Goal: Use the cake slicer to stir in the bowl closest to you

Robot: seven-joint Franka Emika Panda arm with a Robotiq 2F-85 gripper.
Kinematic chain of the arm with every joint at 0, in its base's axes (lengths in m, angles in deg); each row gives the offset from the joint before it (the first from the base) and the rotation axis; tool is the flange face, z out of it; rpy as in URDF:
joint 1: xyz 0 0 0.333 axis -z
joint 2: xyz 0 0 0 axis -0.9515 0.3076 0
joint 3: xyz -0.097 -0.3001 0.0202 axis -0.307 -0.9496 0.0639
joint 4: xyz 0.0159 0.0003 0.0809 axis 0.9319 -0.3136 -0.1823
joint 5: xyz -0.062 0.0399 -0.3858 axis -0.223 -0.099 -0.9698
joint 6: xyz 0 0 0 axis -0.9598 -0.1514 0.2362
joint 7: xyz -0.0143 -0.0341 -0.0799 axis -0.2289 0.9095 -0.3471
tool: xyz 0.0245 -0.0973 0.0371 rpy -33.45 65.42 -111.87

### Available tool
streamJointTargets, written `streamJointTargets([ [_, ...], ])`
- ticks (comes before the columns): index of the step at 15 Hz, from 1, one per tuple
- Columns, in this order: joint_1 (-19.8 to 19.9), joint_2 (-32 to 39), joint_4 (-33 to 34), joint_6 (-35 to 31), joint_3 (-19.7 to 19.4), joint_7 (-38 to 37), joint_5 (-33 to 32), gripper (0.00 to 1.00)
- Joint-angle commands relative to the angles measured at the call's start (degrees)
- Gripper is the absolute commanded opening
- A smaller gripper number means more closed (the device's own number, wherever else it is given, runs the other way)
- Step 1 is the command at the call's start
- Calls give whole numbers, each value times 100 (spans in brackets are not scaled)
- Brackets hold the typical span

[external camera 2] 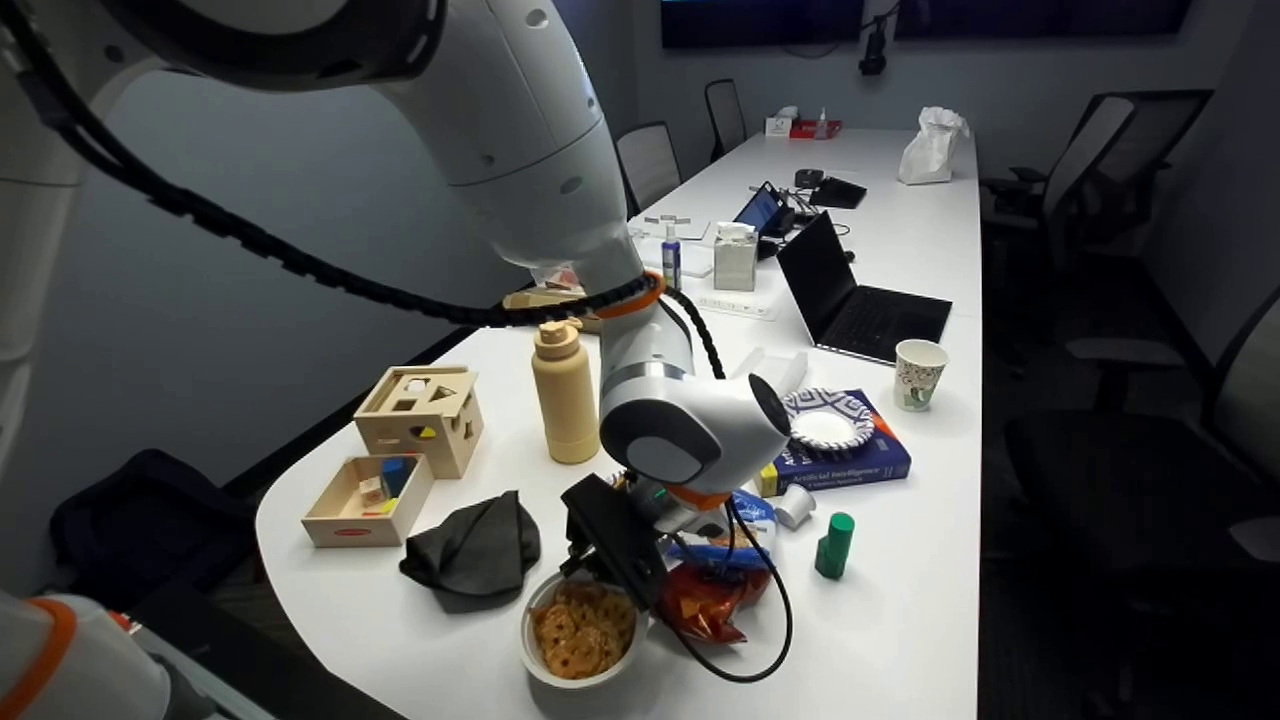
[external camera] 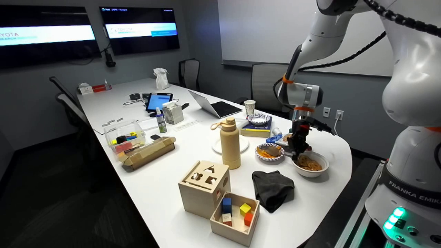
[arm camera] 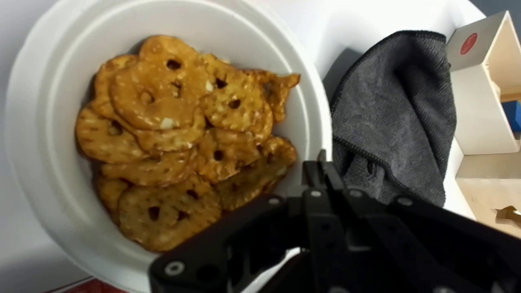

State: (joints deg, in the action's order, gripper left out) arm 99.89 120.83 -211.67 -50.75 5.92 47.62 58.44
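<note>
The bowl (external camera: 311,174) is white and round with orange-brown crisps inside. It also shows in the other views (external camera 2: 540,668) (arm camera: 36,134). My gripper (external camera: 295,157) is low at its rim; in the wrist view its fingertips (arm camera: 320,167) overlap the bowl's right wall. The fingers are almost together, with a thin grey edge between them, seemingly the cake slicer's handle. A flat grey-brown blade, seemingly the cake slicer (external camera: 274,150), lies over orange food in a patterned bowl (external camera: 270,159) beside the gripper. The part between blade and fingers is hidden.
A dark cloth (external camera: 274,189) lies beside the bowl. A red snack bag (external camera 2: 710,605) and blue bag (external camera 2: 740,530) lie close behind the gripper. A tan bottle (external camera: 230,144), wooden shape box (external camera: 203,193) and block tray (external camera: 234,232) stand farther off. A green-topped object (external camera 2: 835,545) stands near the edge.
</note>
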Motion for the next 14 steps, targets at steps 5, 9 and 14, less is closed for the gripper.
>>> streamJointTargets([
  [5,-132,-918,-281,874,-400,-549,-552,1],
  [9,-379,-1575,-453,1858,-746,-1394,-1550,1],
  [14,-709,-2245,-527,3322,-929,-2622,-2684,1],
])
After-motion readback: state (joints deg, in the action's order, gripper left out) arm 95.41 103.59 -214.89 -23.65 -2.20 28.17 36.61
